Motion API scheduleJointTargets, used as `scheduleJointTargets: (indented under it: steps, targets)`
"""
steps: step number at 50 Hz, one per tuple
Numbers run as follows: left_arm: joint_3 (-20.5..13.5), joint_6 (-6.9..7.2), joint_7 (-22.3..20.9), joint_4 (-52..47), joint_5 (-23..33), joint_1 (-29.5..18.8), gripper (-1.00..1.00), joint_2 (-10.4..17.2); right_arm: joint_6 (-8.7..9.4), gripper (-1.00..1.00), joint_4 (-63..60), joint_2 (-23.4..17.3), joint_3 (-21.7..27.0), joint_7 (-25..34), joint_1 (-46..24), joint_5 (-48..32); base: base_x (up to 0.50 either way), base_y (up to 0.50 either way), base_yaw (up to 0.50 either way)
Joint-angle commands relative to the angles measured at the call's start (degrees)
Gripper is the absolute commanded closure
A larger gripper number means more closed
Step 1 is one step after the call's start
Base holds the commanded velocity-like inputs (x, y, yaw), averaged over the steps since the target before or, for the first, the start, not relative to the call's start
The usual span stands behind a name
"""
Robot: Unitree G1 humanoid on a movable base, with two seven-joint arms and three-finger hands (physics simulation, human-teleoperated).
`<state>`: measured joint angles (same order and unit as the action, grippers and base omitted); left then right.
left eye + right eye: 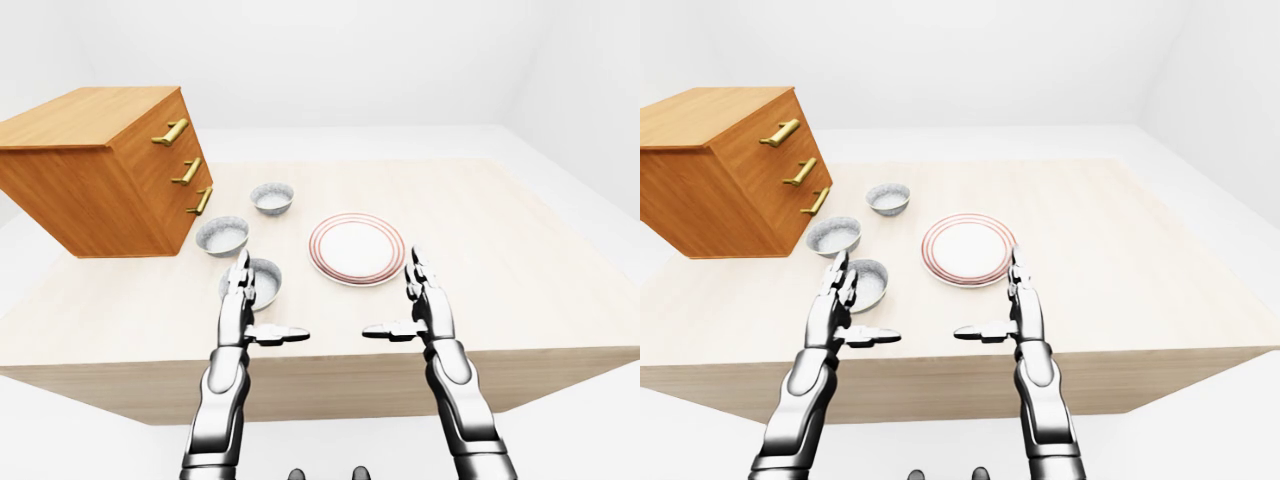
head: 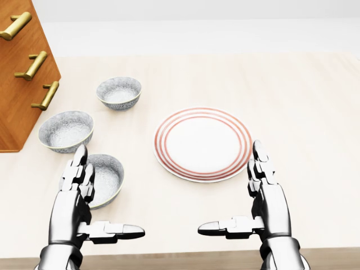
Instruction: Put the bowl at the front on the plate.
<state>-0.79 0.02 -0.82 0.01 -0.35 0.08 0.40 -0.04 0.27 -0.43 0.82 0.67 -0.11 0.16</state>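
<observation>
Far left of the plate (image 2: 203, 143) in the head view, a wooden chest (image 2: 19, 95) with brass handles stands on the table (image 2: 304, 101). Three grey bowls lie between chest and plate. The far bowl (image 2: 118, 93) is up-left of the plate, the middle bowl (image 2: 66, 130) is further left, and the near bowl (image 2: 108, 179) is down-left of it, lowest in the view. This last one is judged to be the bowl the task means. It sits upright and empty, near the plate but apart from it.

The left hand (image 2: 74, 202) hovers at this bowl's side away from the plate, fingers straight, thumb stuck out toward the plate, holding nothing. Its fingers overlap the bowl's rim in the view; whether they touch cannot be told. The red-ringed plate is bare. Just right of the plate's lower edge, the right hand (image 2: 273, 208) hangs spread and empty too.

The step in hand looks like the reach for the near bowl. To do it well, the left hand should:

- Come down over the rim and pinch the wall, thumb inside and fingers outside.
- Close firmly before lifting.
- Keep clear of the middle bowl close by.
- Carry the bowl level toward the plate and lower it at the plate's centre.

The right hand is best kept right of the plate, out of the path.
</observation>
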Motion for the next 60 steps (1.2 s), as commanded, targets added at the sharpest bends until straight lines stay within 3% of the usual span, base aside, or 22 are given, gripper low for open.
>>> scheduleJointTargets:
  steps: [1, 10, 12, 13, 16, 19, 25, 27, 33, 38, 43, 49, 51, 54, 55, 57, 59, 60]
  targets:
    - [-0.9, 1.12, -1.9, -0.9, -0.8, 0.7, -1.00, 0.6, 0.34, -1.00, 0.6, -0.7, 1.2, 1.0, -0.4, 0.0, 0.00, 0.00, 0.00]
    - [-1.5, 1.73, -1.2, -5.0, -1.5, 2.4, -1.00, 0.3, 0.07, -1.00, 1.2, -0.7, 1.2, 0.9, -0.5, -0.2, 0.00, 0.00, 0.00]
    - [-2.0, 2.68, -1.0, -6.7, -2.3, 3.0, -1.00, 0.2, 0.33, -1.00, 1.0, -0.7, 1.1, 0.8, -0.5, -0.4, 0.00, 0.00, 0.00]
    - [-2.8, 3.90, -0.5, -7.8, -3.3, 3.0, -1.00, 0.3, 0.46, -1.00, 0.7, -0.6, 1.0, 0.8, -0.3, -0.4, 0.00, 0.00, 0.00]
    - [-4.1, 4.98, 0.2, -7.6, -4.6, 1.9, -1.00, 0.7, 0.32, -1.00, 1.0, -0.6, 1.1, 0.8, -0.4, -0.4, 0.00, 0.00, 0.00]
    - [-6.8, 4.98, 4.8, -4.5, -6.0, -1.7, -1.00, 1.0, 0.20, -1.00, 1.3, -0.7, 1.0, 0.6, -0.5, -0.8, 0.00, 0.00, 0.00]
    - [-8.6, 4.98, 9.4, -5.3, -6.3, -1.7, -1.00, 2.1, -0.25, -1.00, 2.0, -0.7, 1.1, 0.7, -0.7, -0.8, 0.00, 0.00, 0.00]
    - [-10.2, 4.98, 12.7, -6.4, -6.3, -1.8, -1.00, 2.3, -0.05, -1.00, 1.8, -0.7, 1.1, 0.7, -0.7, -0.9, 0.00, 0.00, 0.00]
    - [-12.7, 4.98, 15.6, -9.9, -7.6, -0.3, -1.00, 2.9, 0.22, -1.00, 1.5, -0.7, 1.1, 0.6, -0.7, -0.9, 0.00, 0.00, 0.00]
    - [-15.8, 4.98, 20.5, -12.0, -7.8, 1.3, -1.00, 2.4, -0.31, -1.00, 2.4, -0.7, 1.1, 0.5, -0.9, -1.1, 0.00, 0.00, 0.00]
    - [-18.0, 4.98, 25.7, -12.0, -6.9, 1.7, -1.00, 2.2, 0.40, -1.00, 1.4, -0.7, 0.9, 0.6, -0.7, -1.2, 0.00, 0.00, 0.00]
    - [-20.1, 4.98, 28.8, -13.3, -8.3, 3.3, -1.00, 1.9, 0.23, -1.00, 1.9, -0.7, 0.9, 0.7, -0.9, -1.2, 0.00, 0.00, 0.00]
    - [-21.3, 3.79, 30.8, -12.9, -6.5, 3.7, -1.00, 1.6, 0.85, -1.00, 1.2, -0.6, 0.8, 0.6, -0.7, -1.3, 0.00, 0.00, 0.00]
    - [-22.1, 3.95, 30.8, -13.5, -7.1, 4.6, -1.00, 1.5, 0.10, -1.00, 1.9, -0.7, 1.0, 0.7, -0.7, -1.2, 0.00, 0.00, 0.00]
    - [-22.7, 2.50, 30.8, -14.0, -7.0, 5.3, -1.00, 1.1, 0.50, -1.00, 1.3, -0.7, 0.9, 0.7, -0.5, -1.2, 0.00, 0.00, 0.00]
    - [-23.3, 2.13, 30.8, -15.1, -7.5, 6.4, -1.00, 0.7, 0.48, -1.00, 1.3, -0.7, 0.9, 0.6, -0.5, -1.3, 0.00, 0.00, 0.00]
    - [-24.1, -0.24, 30.8, -14.9, -5.1, 7.1, -1.00, 0.1, 0.00, -1.00, 1.9, -0.7, 1.1, 0.6, -0.6, -1.2, 0.00, 0.00, 0.00]
    - [-24.7, -0.53, 30.8, -14.5, -3.3, 6.8, -1.00, -0.2, 0.05, -1.00, 1.8, -0.7, 1.1, 0.6, -0.6, -1.1, 0.00, 0.00, 0.00]
